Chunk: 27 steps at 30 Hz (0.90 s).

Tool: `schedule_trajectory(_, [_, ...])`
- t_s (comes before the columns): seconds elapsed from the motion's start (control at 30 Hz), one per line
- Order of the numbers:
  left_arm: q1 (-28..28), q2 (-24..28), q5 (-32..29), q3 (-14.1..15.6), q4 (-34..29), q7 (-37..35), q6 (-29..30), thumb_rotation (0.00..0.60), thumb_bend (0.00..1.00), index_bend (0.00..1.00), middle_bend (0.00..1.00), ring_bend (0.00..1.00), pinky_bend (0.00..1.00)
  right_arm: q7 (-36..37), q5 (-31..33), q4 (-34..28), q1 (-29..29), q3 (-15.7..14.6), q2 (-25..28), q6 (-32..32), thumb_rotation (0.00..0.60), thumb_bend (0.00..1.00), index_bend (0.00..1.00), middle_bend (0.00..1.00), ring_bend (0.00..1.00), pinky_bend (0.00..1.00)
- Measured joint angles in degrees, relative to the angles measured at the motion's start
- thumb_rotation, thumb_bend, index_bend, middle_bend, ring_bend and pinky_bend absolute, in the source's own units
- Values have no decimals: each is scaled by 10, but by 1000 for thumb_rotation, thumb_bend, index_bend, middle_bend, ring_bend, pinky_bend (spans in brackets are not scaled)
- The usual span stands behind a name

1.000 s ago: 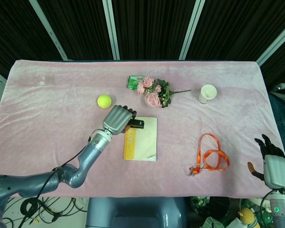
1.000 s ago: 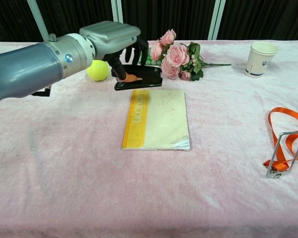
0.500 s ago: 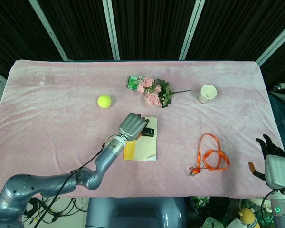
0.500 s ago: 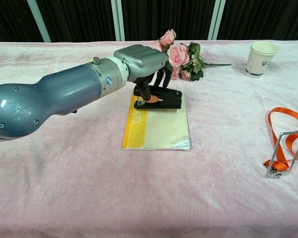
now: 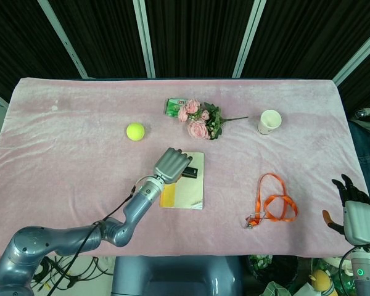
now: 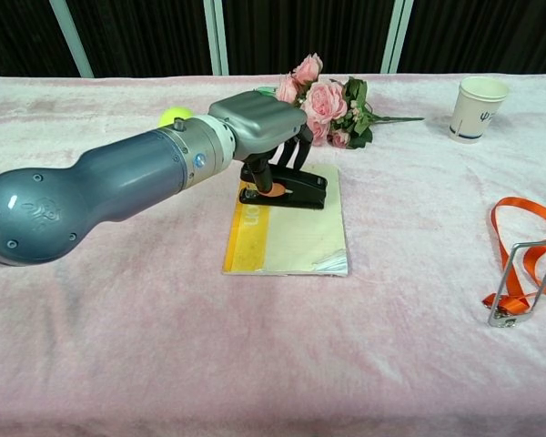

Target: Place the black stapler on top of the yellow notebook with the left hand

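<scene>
In the head view, the left hand (image 5: pixel 171 164) sits over the upper left corner of the yellow notebook (image 5: pixel 186 191), its fingers curled down around the black stapler (image 5: pixel 190 172), which pokes out toward three o'clock from under the fingertips and lies on the notebook's upper part. At ten o'clock from the hand a yellow-green ball (image 5: pixel 135 131) rests on the pink cloth (image 5: pixel 68 142); at twelve to one o'clock lie pink roses (image 5: pixel 200 119) with a green packet (image 5: pixel 174 106) beside them. A paper cup (image 5: pixel 269 121) stands at two o'clock, and an orange lanyard (image 5: pixel 274 201) lies at four o'clock. The right hand (image 5: pixel 356 213) hangs off the table's edge at the lower right, fingers spread apart and holding nothing. In the chest view, the left hand (image 6: pixel 259 123) clamps the stapler (image 6: pixel 287 190) from above, thumb and fingers on either side of its rear end; the stapler's base appears to rest flat on the notebook's (image 6: pixel 291 228) far end, its nose pointing to three o'clock. The roses (image 6: pixel 323 100) lie just beyond at twelve o'clock, the ball (image 6: pixel 173 116) peeks out behind the wrist, the cup (image 6: pixel 478 107) stands at two o'clock and the lanyard (image 6: pixel 523 259) at four.
</scene>
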Motion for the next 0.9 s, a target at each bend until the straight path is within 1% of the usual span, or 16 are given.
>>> schedule_trajectory(0.13, [-2,1,-1,0,-3,2,2,600,389,484,547,418,576,0,-1,0,1,-1,0,-1,600,231,175,65,190,213])
schedule_trajectory(0.2, [-2,1,-2,1,-4,3,2,600,343,472,535,413,569,-1,-1,0,1,-1,0,-2,600,231,175,65,189,213])
schedule_trajectory(0.27, [-3,1,-4,2,-5,5,3,600,268,458,522,408,563,-2,-2,0,1,-1,0,-2,600,231,176,64,189,213])
schedule_trajectory(0.33, [-3,-1,-7,3,-3,10,4,600,215,447,505,402,559,-2,-2,-1,1,-1,-1,-1,600,231,175,64,190,213])
schedule_trajectory(0.47, [-4,-4,-13,2,-2,13,9,600,160,419,442,369,532,0,0,-1,0,-1,0,-1,600,230,175,64,190,213])
schedule_trajectory(0.53, [-4,-4,-17,2,-2,16,9,600,124,396,386,318,480,1,0,-1,1,0,0,-2,600,231,175,64,190,213])
schedule_trajectory(0.6, [-4,-3,-22,1,-5,21,9,600,83,363,298,210,374,0,0,-1,1,-1,0,-2,600,231,175,64,190,213])
schedule_trajectory(0.67, [-4,-1,-29,-1,-9,24,12,600,56,330,231,118,285,0,-1,-1,1,-1,0,-3,600,231,175,64,190,213])
schedule_trajectory(0.7, [-3,0,-34,-4,-12,24,15,600,51,315,210,91,258,0,-1,-1,1,-1,0,-3,600,232,175,64,190,213])
schedule_trajectory(0.77, [-2,2,-40,-10,-18,24,21,600,45,290,176,52,214,0,-1,-1,1,-1,0,-2,600,231,175,64,190,213])
schedule_trajectory(0.9, [1,15,-51,-22,-36,17,28,600,51,286,171,46,198,0,0,-1,1,-1,0,-3,600,230,176,65,189,213])
